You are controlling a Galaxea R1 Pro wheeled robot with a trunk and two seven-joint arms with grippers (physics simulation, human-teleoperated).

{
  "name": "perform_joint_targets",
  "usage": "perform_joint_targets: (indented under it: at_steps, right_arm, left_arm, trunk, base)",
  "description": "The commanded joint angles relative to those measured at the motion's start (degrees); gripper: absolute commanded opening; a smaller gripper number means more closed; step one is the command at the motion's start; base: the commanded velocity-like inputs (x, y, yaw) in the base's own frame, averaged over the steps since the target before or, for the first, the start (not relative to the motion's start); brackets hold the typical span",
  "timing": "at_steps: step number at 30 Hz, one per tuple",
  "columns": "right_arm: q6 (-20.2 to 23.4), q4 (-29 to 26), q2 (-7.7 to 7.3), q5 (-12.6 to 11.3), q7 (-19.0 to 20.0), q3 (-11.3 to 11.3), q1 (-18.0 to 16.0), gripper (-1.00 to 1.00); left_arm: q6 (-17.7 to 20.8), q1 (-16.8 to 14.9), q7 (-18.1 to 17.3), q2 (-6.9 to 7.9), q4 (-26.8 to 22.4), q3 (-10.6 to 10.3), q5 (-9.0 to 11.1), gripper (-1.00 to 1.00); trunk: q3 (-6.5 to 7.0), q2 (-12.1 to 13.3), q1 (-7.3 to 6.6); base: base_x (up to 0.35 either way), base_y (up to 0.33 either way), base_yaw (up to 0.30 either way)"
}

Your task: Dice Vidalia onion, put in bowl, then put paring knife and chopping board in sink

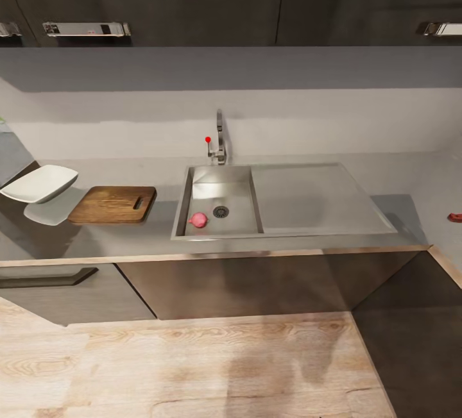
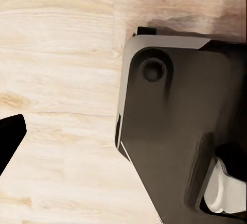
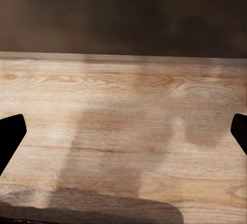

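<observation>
one onion (image 1: 199, 220), one board (image 1: 113, 204), one bowl (image 1: 40, 184)

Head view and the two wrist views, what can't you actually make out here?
- Paring knife: head view, cut off by the right edge; only a small red bit shows, blade not visible.
- Vidalia onion: small in the sink; surface detail unreadable.
- Bowl: inside in view, empty.
- Left end effector: left wrist view, one dark fingertip shows; open or shut unclear.
- Right end effector: fingertips at both edges, apart.

Soft even light, slightly blurred renders
</observation>
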Motion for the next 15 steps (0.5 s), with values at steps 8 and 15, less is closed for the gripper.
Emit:
perform_joint_targets:
  at_steps: [8, 15]
  right_arm:
    - [-0.10, 0.05, -0.05, -0.05, -0.32, 0.38, -0.04, 1.00]
    - [-0.10, 0.04, 0.00, -0.05, -0.24, 0.38, -0.04, 1.00]
  left_arm:
    - [14.27, 0.02, 0.13, 0.00, -19.63, -1.63, 0.29, 1.00]
    - [17.15, -0.09, 0.13, -0.05, -29.38, -2.61, 0.23, 1.00]
  trunk:
    - [-0.08, -0.09, 0.03]
    - [-0.08, -0.09, 0.03]
  base:
    - [0.000, 0.000, 0.000]
    - [0.000, 0.000, 0.000]
